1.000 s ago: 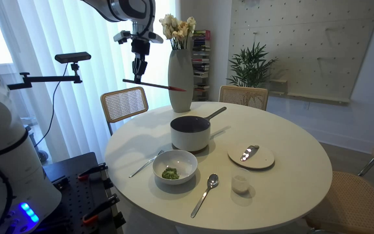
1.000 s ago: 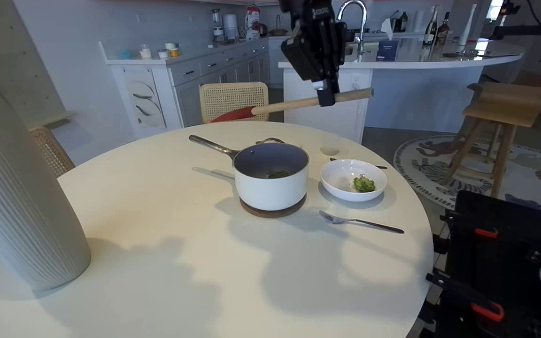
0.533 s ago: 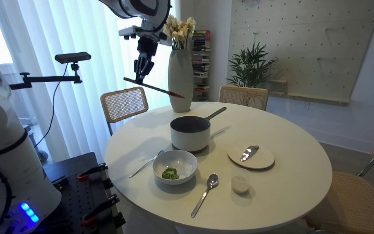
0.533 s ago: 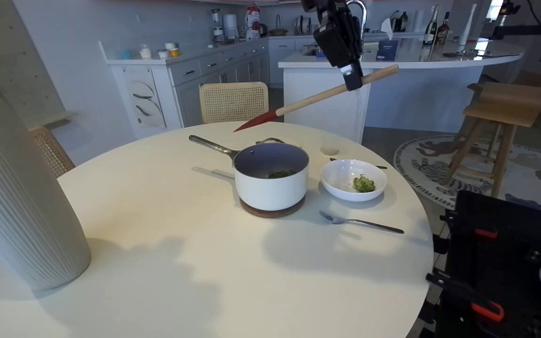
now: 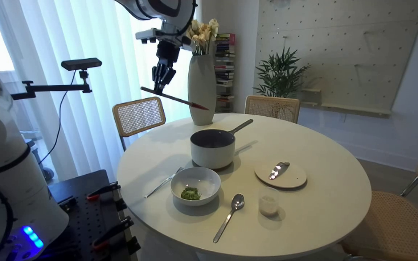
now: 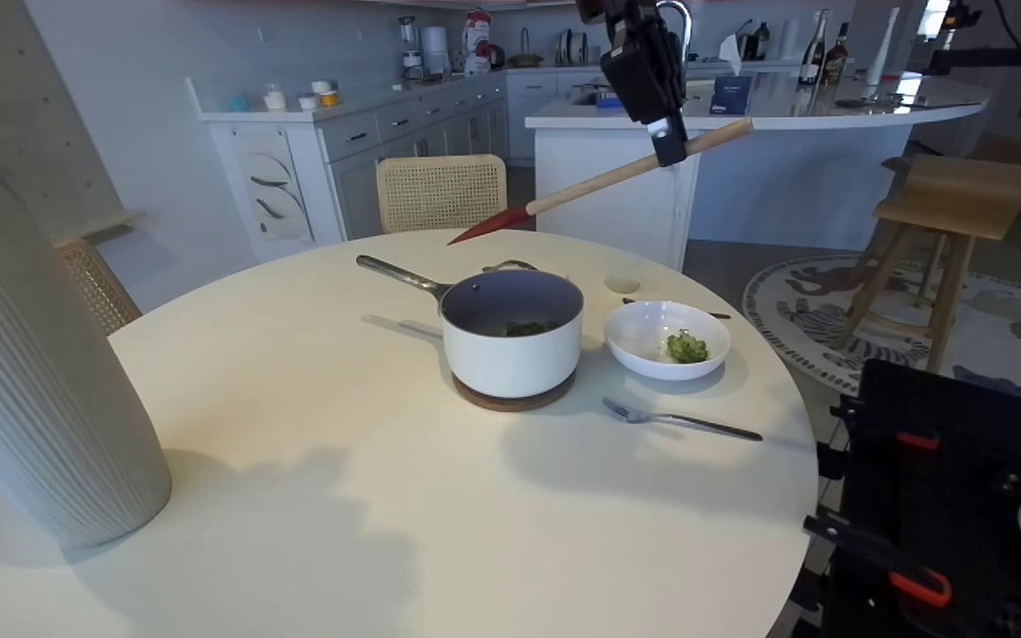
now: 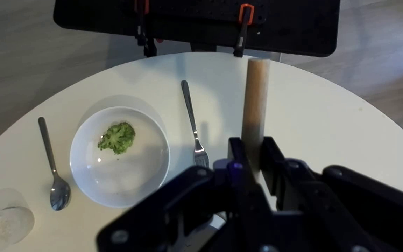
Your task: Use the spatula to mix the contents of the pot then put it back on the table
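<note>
Greens (image 6: 526,329) in pot (image 6: 510,364), in an exterior view only

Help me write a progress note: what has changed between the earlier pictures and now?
The end effector shifted to the right in both exterior views. The spatula it holds went along and now slopes more steeply, red tip down. Nothing was grasped or released. The pot, bowl and fork stayed put.

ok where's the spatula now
In an exterior view, the spatula is just right of upper centre, held in the gripper, its red end slanting down leftward, higher than the pot and apart from it.
</note>
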`<state>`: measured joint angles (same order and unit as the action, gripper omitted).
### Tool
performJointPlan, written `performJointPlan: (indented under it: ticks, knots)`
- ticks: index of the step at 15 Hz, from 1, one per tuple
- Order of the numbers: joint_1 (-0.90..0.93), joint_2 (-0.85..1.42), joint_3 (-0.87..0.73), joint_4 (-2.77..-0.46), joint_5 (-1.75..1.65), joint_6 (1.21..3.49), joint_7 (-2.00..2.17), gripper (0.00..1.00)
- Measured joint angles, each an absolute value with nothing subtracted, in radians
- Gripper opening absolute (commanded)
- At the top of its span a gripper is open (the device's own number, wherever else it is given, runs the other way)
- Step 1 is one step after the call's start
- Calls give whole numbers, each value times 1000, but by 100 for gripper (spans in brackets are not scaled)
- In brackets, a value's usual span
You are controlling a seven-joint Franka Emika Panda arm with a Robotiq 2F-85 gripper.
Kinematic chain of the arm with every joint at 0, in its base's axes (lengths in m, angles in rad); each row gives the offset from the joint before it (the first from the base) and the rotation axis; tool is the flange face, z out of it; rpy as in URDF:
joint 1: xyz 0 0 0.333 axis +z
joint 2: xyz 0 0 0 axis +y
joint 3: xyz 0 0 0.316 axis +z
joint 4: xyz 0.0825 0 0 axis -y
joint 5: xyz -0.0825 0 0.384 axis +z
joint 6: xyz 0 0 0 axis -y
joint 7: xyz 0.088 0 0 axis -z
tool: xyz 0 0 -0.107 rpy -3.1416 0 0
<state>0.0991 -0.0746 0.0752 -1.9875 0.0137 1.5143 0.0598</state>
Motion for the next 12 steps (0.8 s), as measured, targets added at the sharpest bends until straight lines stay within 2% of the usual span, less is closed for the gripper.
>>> performJointPlan:
  ticks: [12]
  knots:
    - [99,20,75,-1883,13,1342,63,4]
